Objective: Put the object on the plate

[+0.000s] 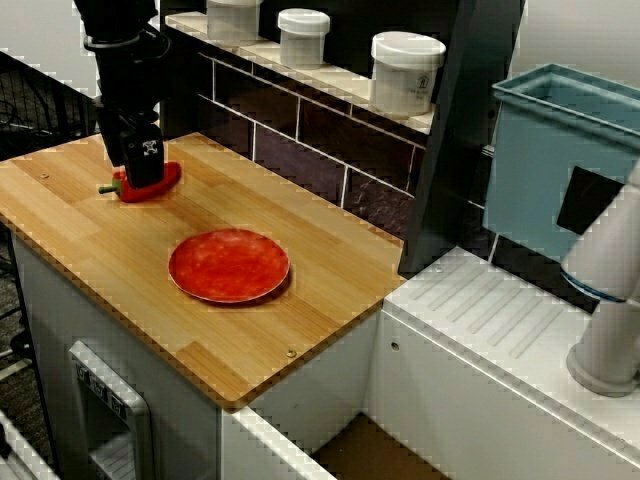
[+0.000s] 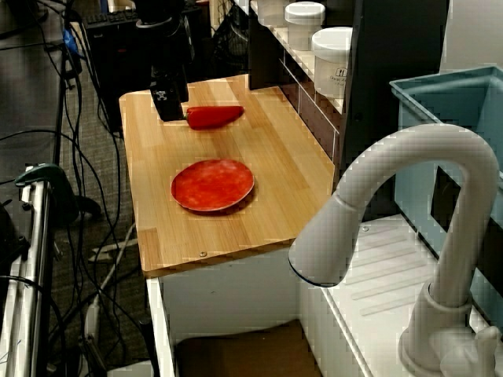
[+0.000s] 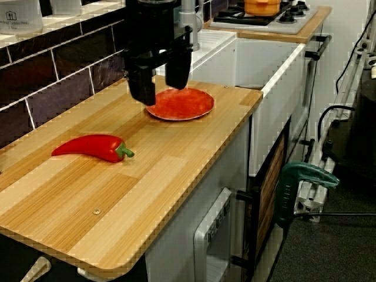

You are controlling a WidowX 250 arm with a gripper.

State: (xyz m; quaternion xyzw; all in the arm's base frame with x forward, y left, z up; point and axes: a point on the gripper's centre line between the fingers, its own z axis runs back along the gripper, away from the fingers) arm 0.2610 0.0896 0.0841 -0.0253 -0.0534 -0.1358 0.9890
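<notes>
We found nothing done yet — the pepper [image 3: 93, 147] lay on the wooden counter [image 3: 176, 153], well apart from the plate [image 3: 180, 103]. The gripper [image 3: 159, 82] hung above it, fingers spread and empty — grasp and carry remained.

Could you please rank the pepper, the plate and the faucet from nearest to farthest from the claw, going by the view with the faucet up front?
1. Pepper: on the board right beside the claw.
2. Plate: mid-board, toward the camera.
3. Faucet: over the sink, closest to the camera, far from the claw.
</notes>
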